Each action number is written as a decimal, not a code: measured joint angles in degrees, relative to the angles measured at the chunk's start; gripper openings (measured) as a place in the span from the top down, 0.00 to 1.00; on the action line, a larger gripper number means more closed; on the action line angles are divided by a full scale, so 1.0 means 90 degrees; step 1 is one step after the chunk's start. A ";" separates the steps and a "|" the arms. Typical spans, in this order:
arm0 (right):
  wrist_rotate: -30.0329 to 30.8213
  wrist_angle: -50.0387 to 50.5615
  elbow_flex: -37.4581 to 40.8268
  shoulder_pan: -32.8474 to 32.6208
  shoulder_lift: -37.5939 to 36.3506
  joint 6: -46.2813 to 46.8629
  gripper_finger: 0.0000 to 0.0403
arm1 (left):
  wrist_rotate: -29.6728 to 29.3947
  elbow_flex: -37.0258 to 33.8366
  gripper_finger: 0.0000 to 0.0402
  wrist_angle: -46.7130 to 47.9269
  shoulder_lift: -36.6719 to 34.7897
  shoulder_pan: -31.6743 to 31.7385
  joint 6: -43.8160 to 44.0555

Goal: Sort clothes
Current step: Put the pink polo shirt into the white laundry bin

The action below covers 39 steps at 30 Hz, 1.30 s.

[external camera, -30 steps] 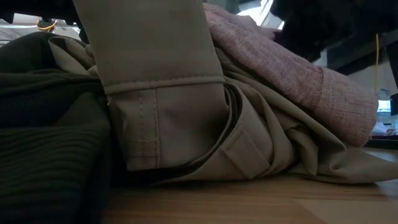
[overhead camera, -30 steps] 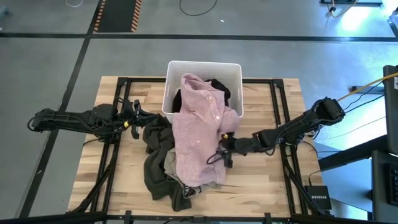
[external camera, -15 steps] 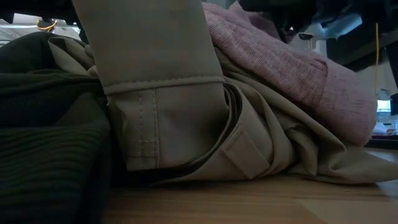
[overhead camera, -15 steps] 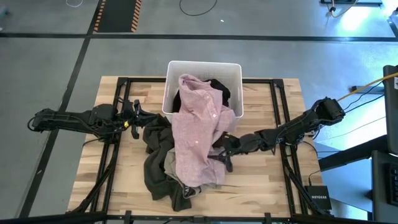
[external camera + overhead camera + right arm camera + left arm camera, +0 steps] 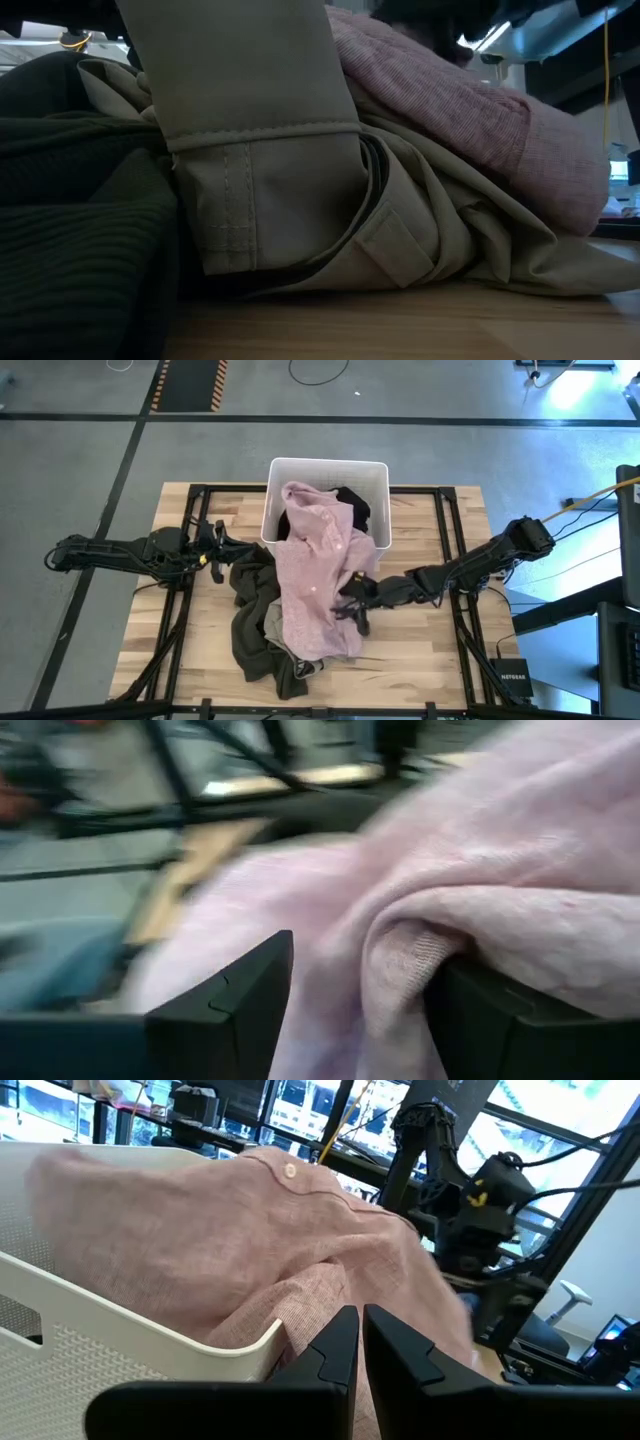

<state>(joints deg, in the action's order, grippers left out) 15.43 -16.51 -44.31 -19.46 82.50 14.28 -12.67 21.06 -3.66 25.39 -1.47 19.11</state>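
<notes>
A pale pink shirt (image 5: 315,570) hangs out of the white bin (image 5: 375,475) and lies over a pile on the table; it also shows in the low view (image 5: 450,100). Under it lie a dark olive garment (image 5: 250,630) and a beige one (image 5: 270,150). A black garment (image 5: 352,505) lies in the bin. My right gripper (image 5: 350,607) is open at the shirt's right edge, well above the table. My left gripper (image 5: 218,552) is shut and empty, to the left of the bin, and its wrist view (image 5: 357,1342) looks past the bin's rim (image 5: 100,1340). My right gripper comes level from the table's right side, its open fingers standing on either side of a rolled fold (image 5: 410,950) at the pink shirt's right edge. The fold lies against one finger (image 5: 500,1020). The shirt rests on the pile and the bin, slack.
A black metal frame (image 5: 445,540) runs over the wooden table on both sides. Bare wood (image 5: 420,650) shows to the right of the pile and along the near edge. The room beyond holds equipment and cables.
My right gripper has gone toward the table's left edge, into the pink shirt's right side. The shirt's right edge has been pushed a little leftward and bunched; the rest of the pile has stayed put.
</notes>
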 joint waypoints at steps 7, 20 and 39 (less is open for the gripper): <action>0.0330 -0.0002 -0.0002 0.0002 0.0144 -0.0094 0.45 | 0.0000 0.0000 0.96 0.0000 0.0000 0.0001 -0.0005; 0.0472 -0.0428 -0.0002 0.0012 0.0339 -0.1091 0.96 | 0.0000 0.0000 0.96 -0.0002 0.0000 0.0000 -0.0005; 0.1520 0.0294 -0.3455 0.0748 -0.0126 -0.5685 0.98 | 0.0000 0.0000 0.96 0.0000 0.0002 0.0000 -0.0015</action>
<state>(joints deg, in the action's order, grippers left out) 29.10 -13.87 -75.41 -12.73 81.36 -36.89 -12.67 21.06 -3.66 25.41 -1.48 18.98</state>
